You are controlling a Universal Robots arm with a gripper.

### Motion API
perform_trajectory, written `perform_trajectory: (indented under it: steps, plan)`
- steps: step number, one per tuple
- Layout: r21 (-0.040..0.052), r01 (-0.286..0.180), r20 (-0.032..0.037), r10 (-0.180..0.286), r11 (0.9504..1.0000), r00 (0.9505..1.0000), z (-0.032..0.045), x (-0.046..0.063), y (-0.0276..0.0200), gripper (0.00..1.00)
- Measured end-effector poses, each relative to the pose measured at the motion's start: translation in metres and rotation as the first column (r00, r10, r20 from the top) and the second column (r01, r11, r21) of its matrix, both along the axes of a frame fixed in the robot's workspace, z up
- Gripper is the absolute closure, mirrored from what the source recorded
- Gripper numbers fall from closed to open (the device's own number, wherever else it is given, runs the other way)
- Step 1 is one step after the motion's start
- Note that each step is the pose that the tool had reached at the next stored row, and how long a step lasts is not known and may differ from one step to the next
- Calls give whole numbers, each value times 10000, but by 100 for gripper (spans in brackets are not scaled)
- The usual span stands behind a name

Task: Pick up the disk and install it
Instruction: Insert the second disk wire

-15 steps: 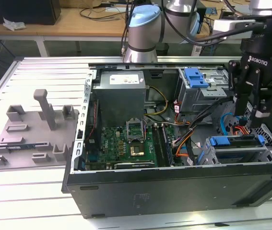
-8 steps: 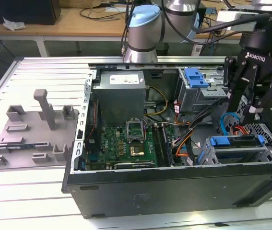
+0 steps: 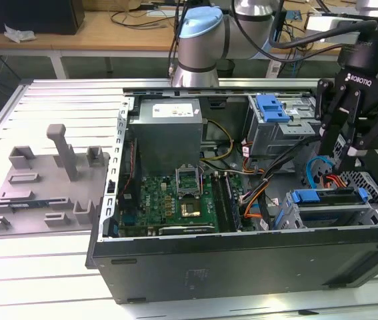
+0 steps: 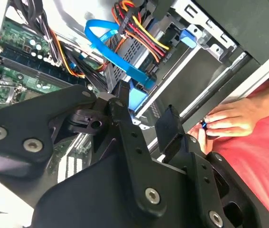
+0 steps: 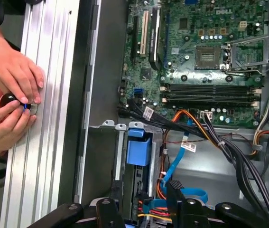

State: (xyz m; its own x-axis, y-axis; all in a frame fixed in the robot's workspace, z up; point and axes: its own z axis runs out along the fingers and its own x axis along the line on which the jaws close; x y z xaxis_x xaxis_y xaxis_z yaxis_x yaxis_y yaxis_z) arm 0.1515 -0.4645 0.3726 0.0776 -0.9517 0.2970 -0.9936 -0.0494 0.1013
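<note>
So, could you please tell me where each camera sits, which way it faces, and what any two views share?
Exterior view: off the arm, looking down into the open computer case; the end effector hangs near the drive cage.
Second wrist view: on the arm, past the end effector, toward the blue cable and a person's hand.
First wrist view: on the arm, down on the motherboard; end effector at the edge.
Shared: both wrist views show the hand.

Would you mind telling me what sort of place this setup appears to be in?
Probably a robotics lab: an opened computer case lies on a slotted aluminium table, a robot arm stands behind it, and cables cover a wooden workbench.
</note>
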Motion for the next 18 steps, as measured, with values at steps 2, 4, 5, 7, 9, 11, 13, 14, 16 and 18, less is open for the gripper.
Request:
perform_trajectory:
  steps: [2, 4, 5, 7, 9, 11, 13, 14, 16, 18]
  plan:
    - [-2, 39, -8, -39, 10000, 10000, 1, 22, 30, 51]
    - [-1, 75, -17, -75, 10000, 10000, 1, 41, 61, 51]
    - [-2, 100, -21, -100, 10000, 9999, 1, 52, 70, 51]
    - [-2, 165, -32, -165, 9999, 9999, 1, 80, 85, 51]
    - [-1, 234, -36, -234, 9997, 9997, 0, 107, 98, 52]
    - [-2, 340, -36, -340, 9994, 9994, 1, 137, 110, 66]
    - [-5, 452, -42, -452, 9990, 9990, 1, 187, 114, 66]
    - [-7, 482, -45, -482, 9988, 9988, 1, 201, 114, 66]
    - [-13, 611, -48, -611, 9981, 9981, 0, 232, 114, 66]
    - [-15, 797, -49, -797, 9968, 9968, -3, 235, 115, 66]
